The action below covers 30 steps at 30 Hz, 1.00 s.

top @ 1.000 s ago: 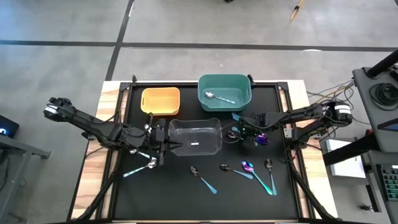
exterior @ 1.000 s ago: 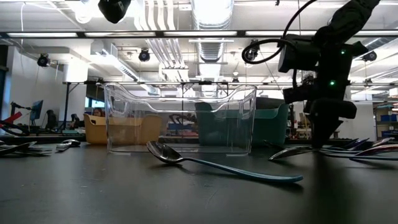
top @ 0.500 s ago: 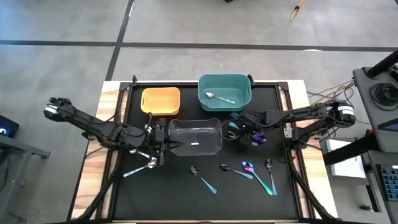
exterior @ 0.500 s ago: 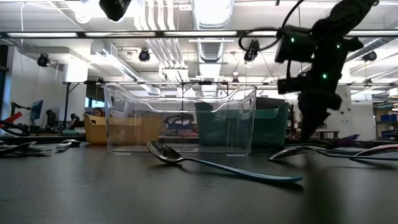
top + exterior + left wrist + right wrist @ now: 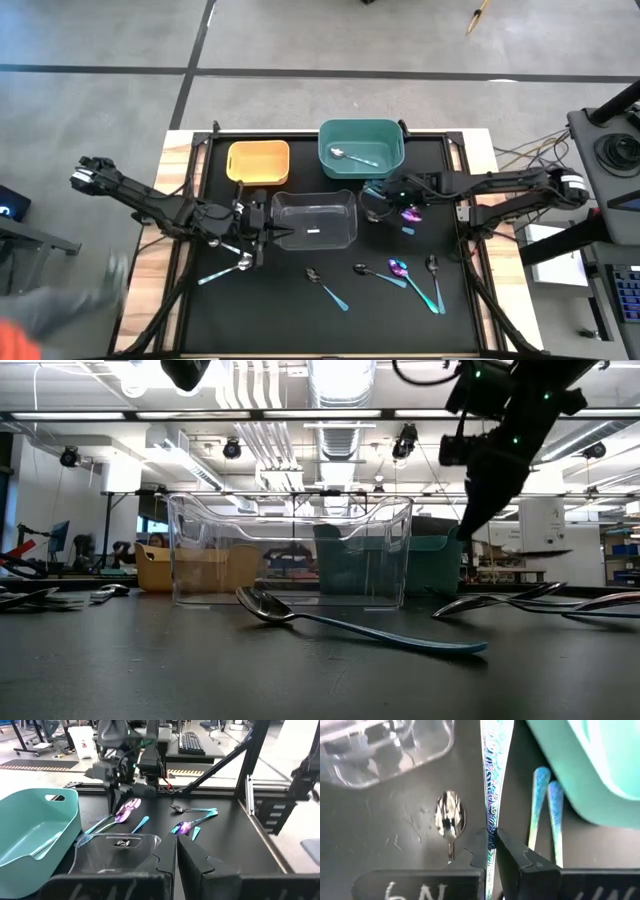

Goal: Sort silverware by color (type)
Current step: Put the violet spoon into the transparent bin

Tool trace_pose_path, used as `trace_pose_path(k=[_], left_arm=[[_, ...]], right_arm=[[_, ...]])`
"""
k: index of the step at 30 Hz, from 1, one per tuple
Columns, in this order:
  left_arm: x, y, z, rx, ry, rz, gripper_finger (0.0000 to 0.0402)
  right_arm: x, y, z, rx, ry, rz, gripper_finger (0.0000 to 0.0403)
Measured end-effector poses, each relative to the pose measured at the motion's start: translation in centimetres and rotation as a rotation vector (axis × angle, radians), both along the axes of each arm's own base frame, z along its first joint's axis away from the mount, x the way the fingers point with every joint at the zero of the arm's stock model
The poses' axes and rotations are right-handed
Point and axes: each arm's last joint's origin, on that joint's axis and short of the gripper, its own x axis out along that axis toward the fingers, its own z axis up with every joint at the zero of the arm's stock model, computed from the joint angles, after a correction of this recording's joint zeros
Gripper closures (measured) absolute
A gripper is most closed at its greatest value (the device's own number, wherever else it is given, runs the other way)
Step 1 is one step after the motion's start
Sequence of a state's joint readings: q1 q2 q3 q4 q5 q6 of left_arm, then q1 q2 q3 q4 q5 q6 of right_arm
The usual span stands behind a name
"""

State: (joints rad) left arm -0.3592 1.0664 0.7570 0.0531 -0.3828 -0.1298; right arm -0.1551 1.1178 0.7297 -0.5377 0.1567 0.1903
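My right gripper (image 5: 378, 203) hangs above the table between the clear bin (image 5: 315, 220) and the teal bin (image 5: 360, 148), shut on a spoon with a purple-pink bowl (image 5: 410, 212). One silver spoon (image 5: 352, 155) lies in the teal bin. The yellow bin (image 5: 258, 161) stands at the far left. Several more spoons (image 5: 400, 270) lie flat near the front, and two lie at the left. My left gripper (image 5: 262, 228) is shut beside the clear bin's left wall. My right gripper pinches the spoon's thin iridescent handle (image 5: 492, 820) between its two fingers, toward the bowl end. The fingers slant down from the table's right and lie along the handle. The spoon is lifted clear of the table (image 5: 545, 553). My left gripper: I cannot tell whether it touches the clear bin's wall (image 5: 150, 840).
Under my right gripper a silver spoon (image 5: 449, 817) and two teal handles (image 5: 542, 805) lie on the black mat. A long spoon (image 5: 350, 625) lies in front of the clear bin. A blurred person shows at the near left, off the table (image 5: 60, 310).
My right gripper has risen and gone slightly toward the clear bin, tipping less steeply, and has lifted the purple-bowled spoon clear of the table. A blurred person has come into the high view at the near left.
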Motion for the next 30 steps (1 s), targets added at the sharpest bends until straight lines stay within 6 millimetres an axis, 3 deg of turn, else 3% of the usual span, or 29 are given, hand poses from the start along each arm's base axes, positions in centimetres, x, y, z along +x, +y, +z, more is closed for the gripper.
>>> trace_pose_path(k=[10, 15, 25, 30], left_arm=[[-0.4, 0.2, 0.0, 0.218, 0.028, -0.047, 0.0401], [-1.3, 0.9, 0.8, 0.334, 0.019, 0.047, 0.0401], [-4.0, 2.1, 2.6, 0.450, -0.019, 0.061, 0.0402], [-5.3, 2.5, 2.4, 0.492, -0.050, 0.038, 0.0401]], right_arm=[[-0.6, 0.0, 4.6, -0.120, -0.343, 0.028, 0.0390], [0.0, -0.1, 6.2, -0.200, -0.502, 0.071, 0.0390], [1.3, -0.1, 8.5, -0.289, -0.760, 0.125, 0.0390], [2.6, 0.0, 8.5, -0.281, -0.838, 0.170, 0.0390]])
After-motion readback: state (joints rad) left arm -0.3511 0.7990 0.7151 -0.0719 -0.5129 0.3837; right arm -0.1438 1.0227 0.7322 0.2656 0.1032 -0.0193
